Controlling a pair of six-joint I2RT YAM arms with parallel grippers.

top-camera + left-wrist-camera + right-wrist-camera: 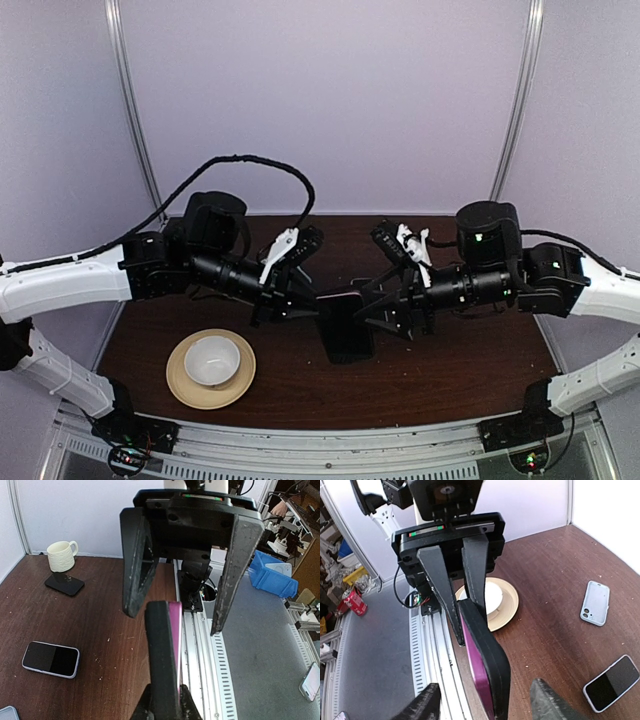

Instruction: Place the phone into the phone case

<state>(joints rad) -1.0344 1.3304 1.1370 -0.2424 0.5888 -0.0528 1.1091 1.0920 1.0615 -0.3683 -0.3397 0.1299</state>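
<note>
Left end effector (469, 622) pinching seemingly the phone (492, 665), right end effector (174, 621) spread wide in left-wrist view

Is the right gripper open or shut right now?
Open: the right gripper has its fingers apart either side of the phone, which the left gripper pinches.

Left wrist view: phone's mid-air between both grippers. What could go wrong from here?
1. The left gripper pinches the phone by one end only, above the table; a slip would likely drop it.
2. The right gripper stands open around the free end, with gaps on both sides; closing off-centre could lever it out of the left's grip.
</note>
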